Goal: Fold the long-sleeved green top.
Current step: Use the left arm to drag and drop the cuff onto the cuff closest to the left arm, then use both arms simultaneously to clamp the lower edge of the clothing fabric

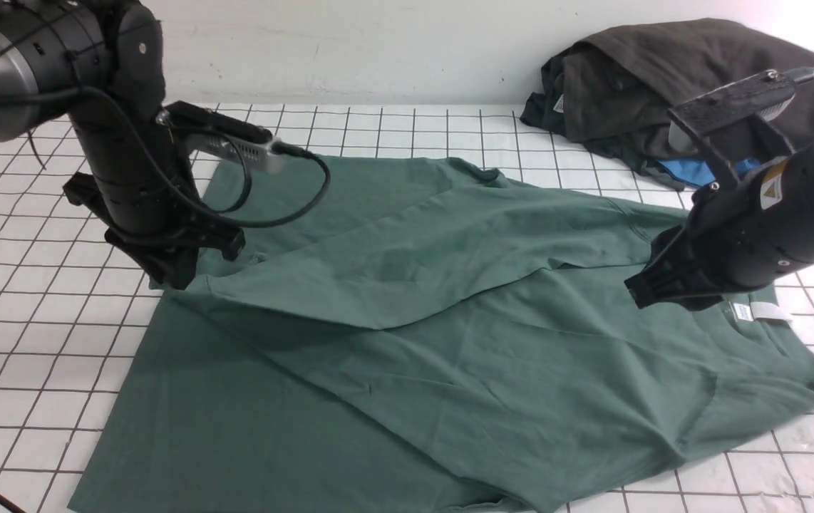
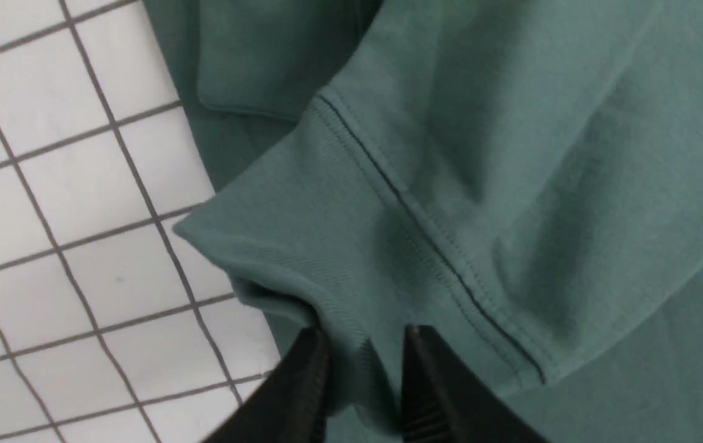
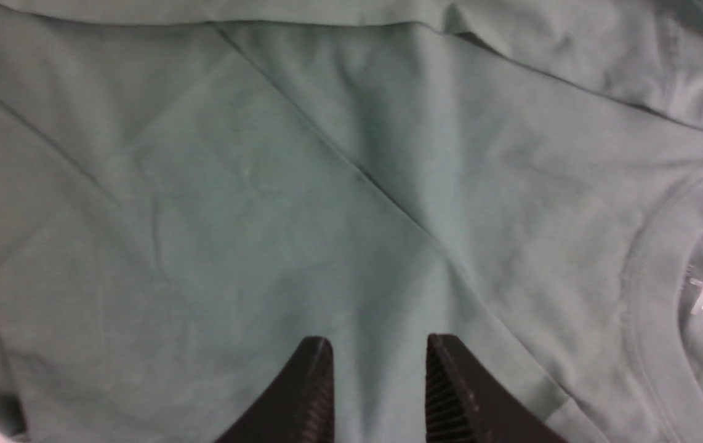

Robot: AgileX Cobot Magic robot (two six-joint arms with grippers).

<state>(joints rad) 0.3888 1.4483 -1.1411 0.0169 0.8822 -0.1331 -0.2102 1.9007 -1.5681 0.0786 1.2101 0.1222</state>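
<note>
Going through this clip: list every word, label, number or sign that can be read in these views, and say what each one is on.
No text can be read in any view.
Yellow sticker on the right arm: what looks like a warning triangle, print too small to read.
White neck label of the green top: blurred, nothing legible.
Small tag on the dark grey garment: too small to read.

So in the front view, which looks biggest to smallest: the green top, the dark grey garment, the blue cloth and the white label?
1. green top
2. dark grey garment
3. blue cloth, mostly hidden
4. white label
</note>
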